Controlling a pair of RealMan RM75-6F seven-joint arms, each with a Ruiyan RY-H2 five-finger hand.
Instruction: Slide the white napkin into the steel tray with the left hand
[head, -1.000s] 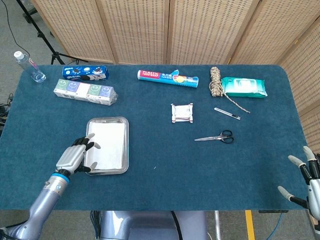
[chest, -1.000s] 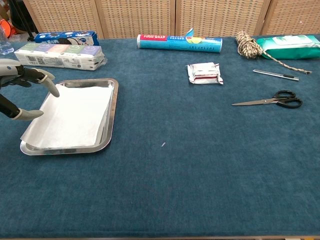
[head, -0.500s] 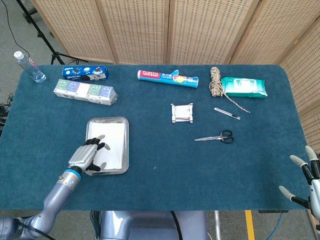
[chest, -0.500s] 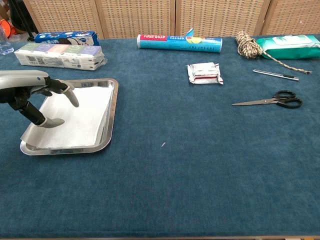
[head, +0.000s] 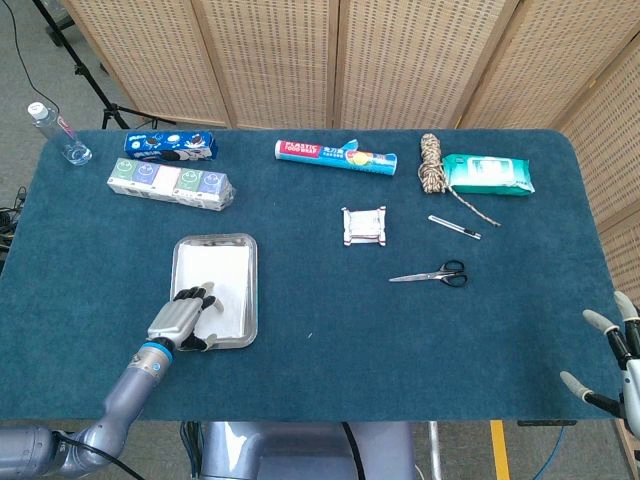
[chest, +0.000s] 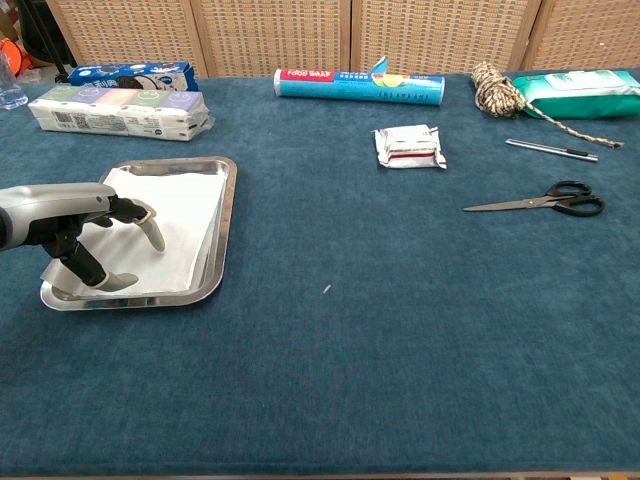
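left hand: over the near edge of the steel tray, fingers spread on the white napkin
white napkin: inside the tray, under the fingers
right hand: at the worktop's far-right edge, fingers apart, empty

napkin white | tray steel-grey | table dark teal | scissors black-handled

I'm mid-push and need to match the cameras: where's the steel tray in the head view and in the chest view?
Head view: the steel tray lies lower left of centre, below the tissue multipack, with the left hand at its near-left corner.
Chest view: the steel tray sits at the left edge, mid-height, with the left hand over its left side.
Shared landmark: the white napkin lying in the tray.
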